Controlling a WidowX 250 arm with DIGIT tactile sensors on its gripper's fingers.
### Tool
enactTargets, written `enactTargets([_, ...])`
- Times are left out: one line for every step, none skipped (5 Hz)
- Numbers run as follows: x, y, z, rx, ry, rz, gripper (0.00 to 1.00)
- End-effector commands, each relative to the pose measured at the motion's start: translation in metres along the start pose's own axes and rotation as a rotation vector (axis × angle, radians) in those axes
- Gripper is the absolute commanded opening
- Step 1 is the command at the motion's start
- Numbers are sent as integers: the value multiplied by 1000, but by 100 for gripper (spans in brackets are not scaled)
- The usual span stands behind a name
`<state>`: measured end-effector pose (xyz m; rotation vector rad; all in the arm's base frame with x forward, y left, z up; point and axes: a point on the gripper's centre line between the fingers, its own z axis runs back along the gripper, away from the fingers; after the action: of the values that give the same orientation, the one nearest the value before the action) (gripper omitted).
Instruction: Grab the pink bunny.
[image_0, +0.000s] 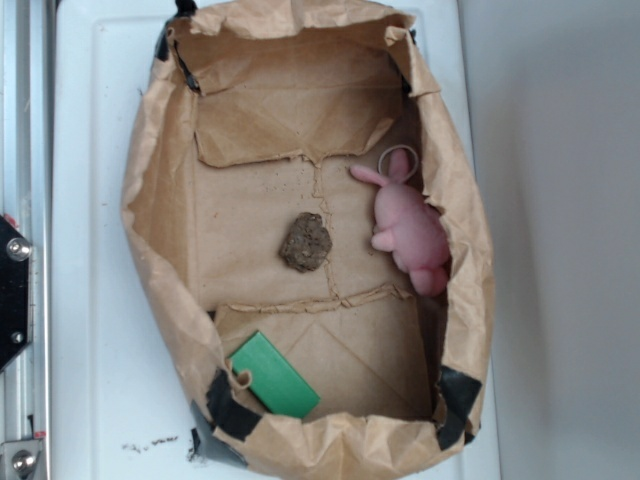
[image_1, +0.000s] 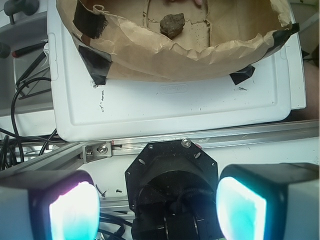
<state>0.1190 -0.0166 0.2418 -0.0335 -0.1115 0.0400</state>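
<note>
The pink bunny (image_0: 408, 227) lies on its side against the right wall of the brown paper bag (image_0: 160, 200), ears and a whitish string loop pointing to the back. In the wrist view only a pink sliver of the bunny (image_1: 198, 2) shows at the top edge. My gripper (image_1: 157, 206) is out of the exterior view. In the wrist view it hangs far outside the bag, over the arm's black base (image_1: 172, 175). Its glowing pads (image_1: 75, 212) stand wide apart with nothing between them.
A brown lumpy rock (image_0: 305, 242) sits mid-bag, left of the bunny. A green card (image_0: 274, 375) lies in the bag's front left corner. The bag rests on a white tray (image_1: 175, 107). A metal rail (image_1: 210, 140) and cables (image_1: 22, 95) lie beside the tray.
</note>
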Motion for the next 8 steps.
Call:
enactTargets([0,0,0,0,0,0,100])
enactTargets([42,-5,-1,16,-29,65,100])
enactTargets([72,-3,-5,18,-67,90,100])
enactTargets([95,3,-13,26,-96,69,100])
enactTargets([127,20,-37,-85,-141,13,100])
enactTargets([144,37,-65,-4,-203,44,100])
enactTargets([158,47,-91,109,-246,96,100])
enactTargets([165,44,-110,177,-188,97,100])
